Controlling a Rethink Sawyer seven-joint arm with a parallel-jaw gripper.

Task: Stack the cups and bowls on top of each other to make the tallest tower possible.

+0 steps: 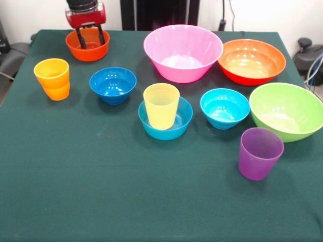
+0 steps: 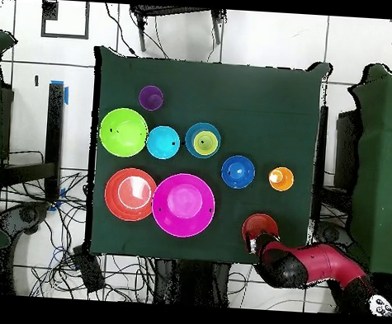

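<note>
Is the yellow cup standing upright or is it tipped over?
Upright. The yellow cup stands inside the mid-blue small bowl, its open mouth facing up.

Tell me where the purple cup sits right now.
In the front view the purple cup stands upright, alone, at the near right of the table, just in front of the lime green bowl and right of the cyan bowl.
</note>
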